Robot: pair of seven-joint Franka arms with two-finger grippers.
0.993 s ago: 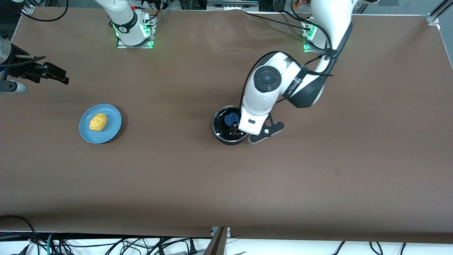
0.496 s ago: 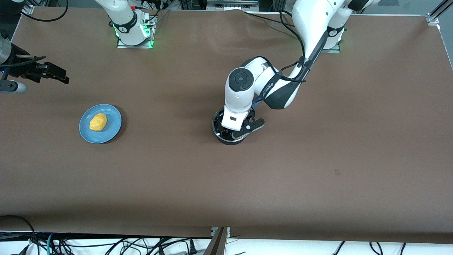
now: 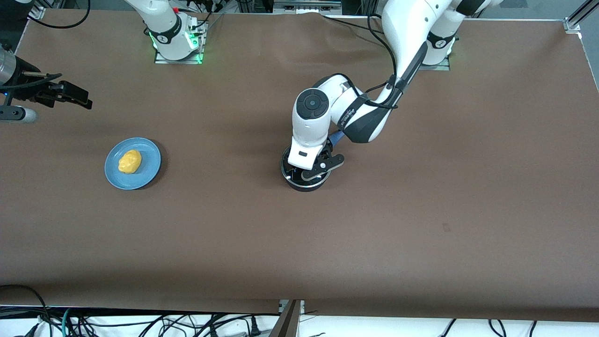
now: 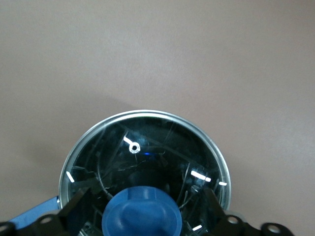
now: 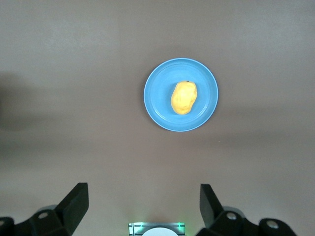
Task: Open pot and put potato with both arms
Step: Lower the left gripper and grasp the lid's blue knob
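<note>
A brown table (image 3: pixel 421 224) carried the scene, with the pot (image 3: pixel 299 182) as its landmark near the middle. The left arm (image 3: pixel 402 42) reached down over the pot, its pincer (image 4: pixel 141 209) set with a finger on each side of the lid's blue knob (image 4: pixel 141 216), spread apart and not seen touching it; the lid (image 4: pixel 147 142) sat on the pot. The right arm waited, its pincer (image 5: pixel 142 204) wide open and empty, in the air toward the right arm's end of the table from the pot. A plate (image 3: pixel 145 171) lay well apart from the pot toward that same end, the potato (image 3: pixel 129 161) on it.
</note>
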